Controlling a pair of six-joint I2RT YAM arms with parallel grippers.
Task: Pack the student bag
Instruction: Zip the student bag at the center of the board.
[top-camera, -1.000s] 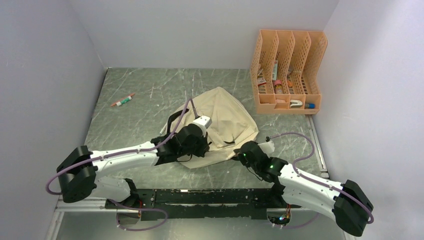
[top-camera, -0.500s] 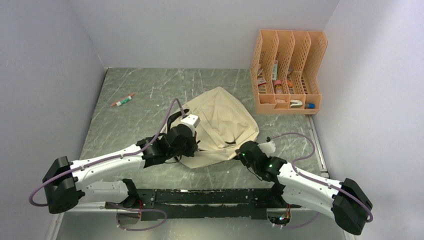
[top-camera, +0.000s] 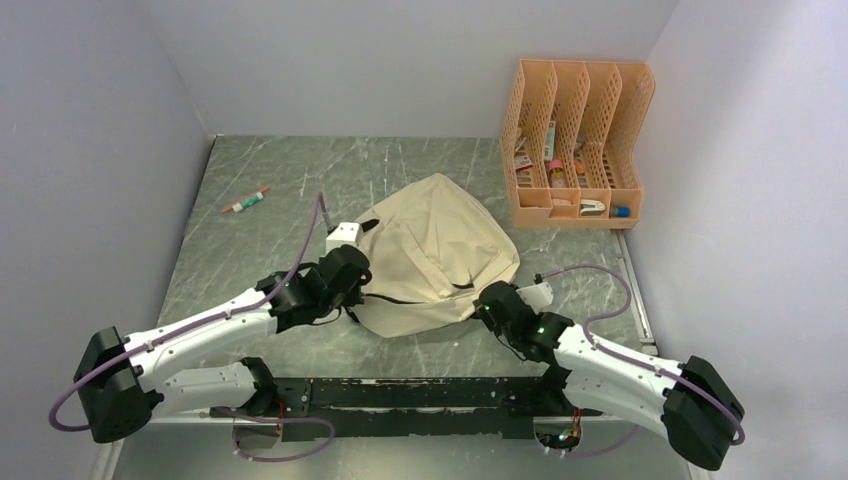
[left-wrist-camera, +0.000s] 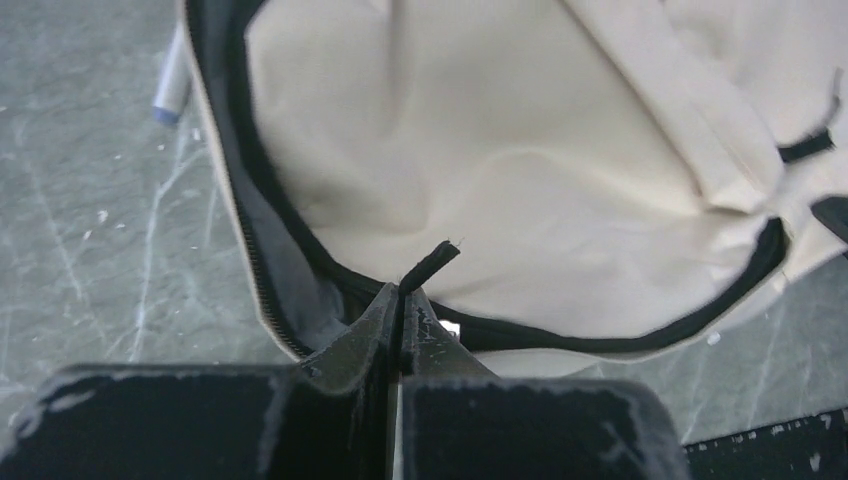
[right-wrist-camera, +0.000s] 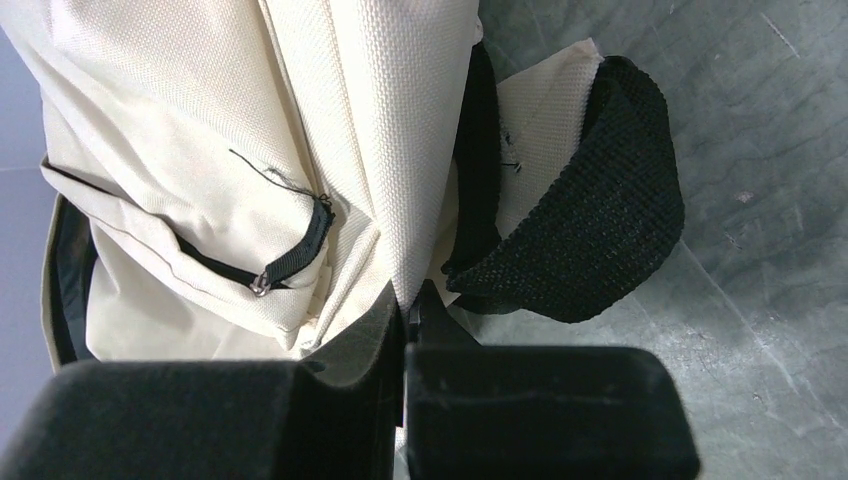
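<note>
Left wrist shows jaws pinching the student bag's (left-wrist-camera: 500, 150) zipper pull (left-wrist-camera: 432, 265).

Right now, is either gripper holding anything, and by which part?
Both hold the student bag: the left gripper pinches the black zipper pull, the right gripper a fold of beige fabric beside the black strap.

Closing in on three sides with plain white walls (top-camera: 400, 60), stretching out a scratched grey-green table (top-camera: 290, 190) under even light, edging its near side with a black rail (top-camera: 420, 392).
</note>
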